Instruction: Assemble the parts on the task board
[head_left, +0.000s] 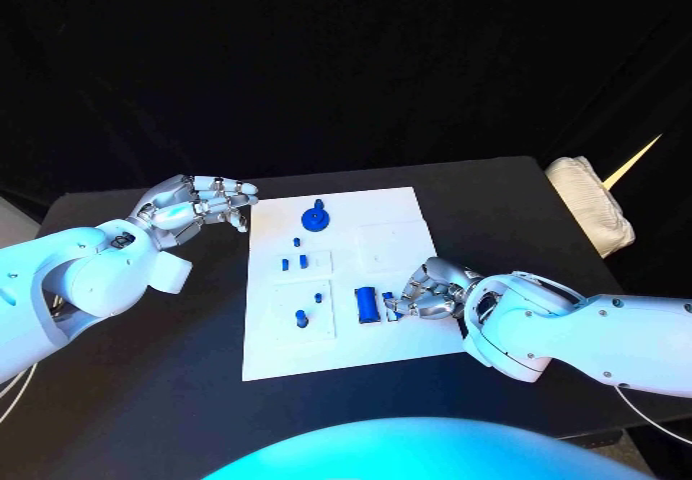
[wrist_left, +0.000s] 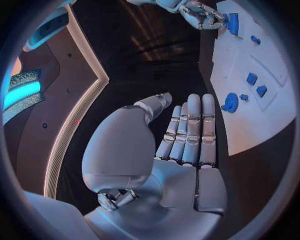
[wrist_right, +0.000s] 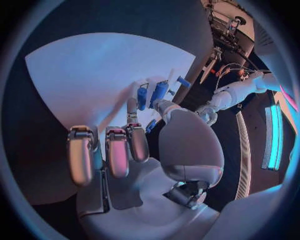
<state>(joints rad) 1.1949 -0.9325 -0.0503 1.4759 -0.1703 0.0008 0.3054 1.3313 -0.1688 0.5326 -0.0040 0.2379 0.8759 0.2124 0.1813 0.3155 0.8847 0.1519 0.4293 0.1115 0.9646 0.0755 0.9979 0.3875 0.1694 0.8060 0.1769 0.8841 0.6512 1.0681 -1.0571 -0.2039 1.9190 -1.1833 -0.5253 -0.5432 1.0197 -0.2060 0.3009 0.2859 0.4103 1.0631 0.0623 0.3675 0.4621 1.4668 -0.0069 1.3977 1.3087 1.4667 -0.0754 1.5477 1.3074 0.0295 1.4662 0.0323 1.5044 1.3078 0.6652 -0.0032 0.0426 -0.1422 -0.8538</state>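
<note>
Right hand (head_left: 427, 291) low over the task board (head_left: 340, 335) at about 4 o'clock from the board's centre, fingers curled down; in the right wrist view a fingertip (wrist_right: 159, 104) and thumb bracket a short blue piece, so the hand pinches that part, with a larger blue cylinder just beside it. In the head view the same short piece (head_left: 366, 303) sits at the fingertips, at roughly 9 o'clock from the hand. Left hand (head_left: 198, 205) hovers off the board at its 10 o'clock corner, over bare table; the left wrist view shows its fingers (wrist_left: 194, 131) straight and side by side, thumb apart, nothing in the palm: released. On the board: a blue gear-like disc (head_left: 316, 215) near 12 o'clock, small blue pegs (head_left: 294, 264) left of centre, one more blue peg (head_left: 302, 318) around 8 o'clock. Board is a white plate with faint square recesses, lying slightly askew on a matte black table (head_left: 173, 400). A folded white cloth (head_left: 591, 200) rests at the table's 2 o'clock edge, a pale thin stick (head_left: 632, 162) beside it. Room behind is dark.
</note>
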